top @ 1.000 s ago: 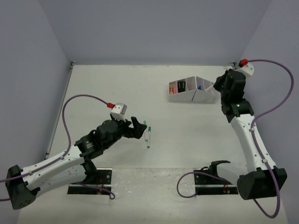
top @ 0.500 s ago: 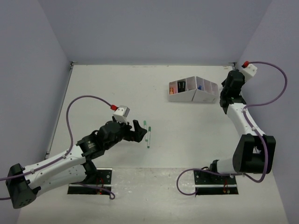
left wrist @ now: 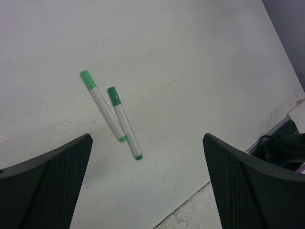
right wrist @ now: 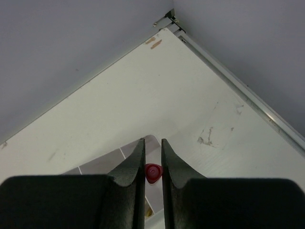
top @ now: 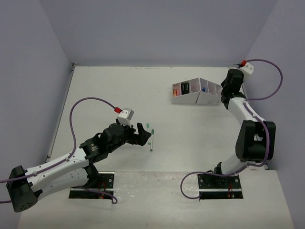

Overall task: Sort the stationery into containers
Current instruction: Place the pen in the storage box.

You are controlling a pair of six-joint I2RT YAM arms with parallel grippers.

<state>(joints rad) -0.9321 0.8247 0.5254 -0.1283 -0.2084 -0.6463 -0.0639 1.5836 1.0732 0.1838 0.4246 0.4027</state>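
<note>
So my right gripper (right wrist: 152, 143) is pinched tight on a red-capped pen (right wrist: 153, 172) over the white organizer (top: 196, 93) at upper right, so the drop's next I reckon, while my left gripper (left wrist: 147, 138) hangs wide open and empty above two green-capped pens (left wrist: 102, 112) mid-frame, needing a lower-and-close.

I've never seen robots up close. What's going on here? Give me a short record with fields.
Left tool: open, hovering by two green-capped pens lying on the table
Right tool: shut on a red-tipped item, over the right end of the white organizer
Organizer contents: several compartments hold items
Not yet sorted: both green-capped pens
</note>
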